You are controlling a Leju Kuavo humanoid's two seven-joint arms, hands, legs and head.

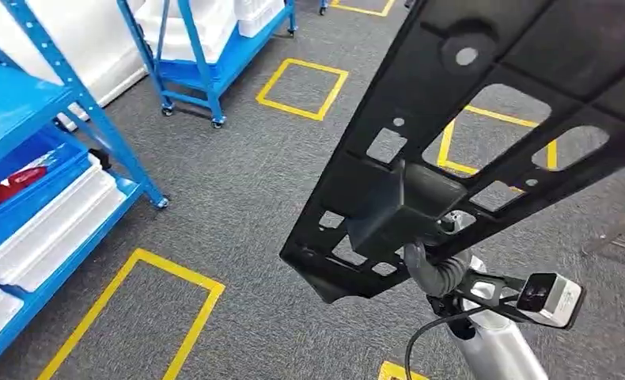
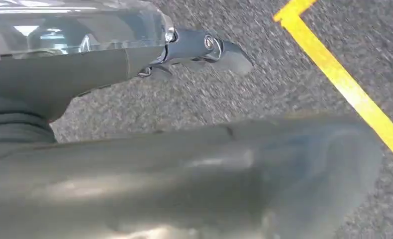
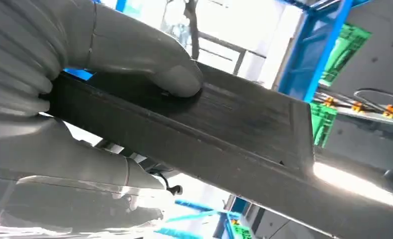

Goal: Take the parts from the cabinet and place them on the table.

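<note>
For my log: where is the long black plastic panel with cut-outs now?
In the head view the long black plastic panel with cut-outs is held up by the right hand, on the right, above the grey carpet floor.

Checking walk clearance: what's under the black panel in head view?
Under the black panel: grey carpet and yellow floor tape seen through its cutouts. The right robot hand grips its near end. Floor behind the solid parts is hidden.

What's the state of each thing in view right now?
Large black perforated plastic panel: lifted off any surface, tilted, gripped at its lower end.
Right hand: grips the panel, thumb pressed on its face.
Left hand: hangs over the grey carpet, holds nothing visible.
Blue metal shelf rack: standing, white trays on its shelves.
</note>
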